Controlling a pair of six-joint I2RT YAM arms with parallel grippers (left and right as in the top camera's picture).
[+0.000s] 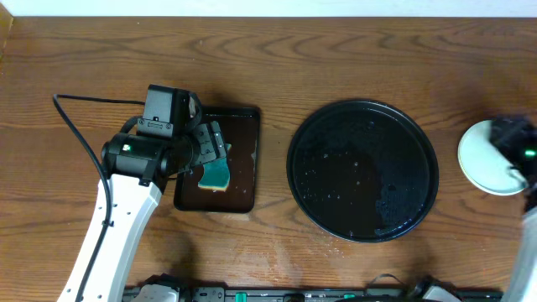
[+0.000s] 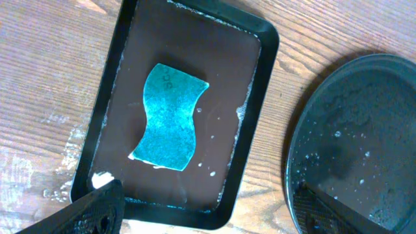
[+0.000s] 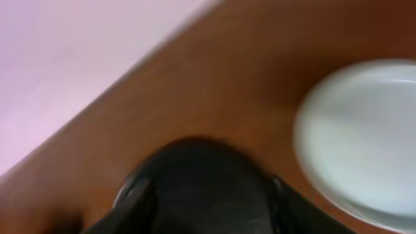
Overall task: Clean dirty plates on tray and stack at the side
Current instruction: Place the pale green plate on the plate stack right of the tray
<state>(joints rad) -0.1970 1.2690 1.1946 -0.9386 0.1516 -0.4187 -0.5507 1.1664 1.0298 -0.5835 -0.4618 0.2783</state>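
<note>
so, plate (image 1: 485, 159): pale mint-white and round, lying flat on the bench (image 1: 277, 50), just beside the round tray on the right arm's side and clear of its rim; whether more plates lie under it cannot be told.
plate surface: glossy, with no red smear on the part that shows.
round tray (image 1: 362, 170): black with a raised rim, carrying no plates; water drops and a wet sheen speckle its floor.
right gripper (image 1: 512, 138): over the plate's edge farthest from the round tray; the wrist view is blurred, but it stands about half open and does not have hold of the plate.
left gripper (image 1: 210, 149): spread wide with nothing in it, hovering on the round tray's other side.
sponge (image 2: 169, 117): teal with wavy sides, lying flat under the left gripper, untouched.
rectangular tray (image 2: 224, 58): small and black, near the round tray on the left arm's side, holding the sponge; white flecks dot its floor.
</note>
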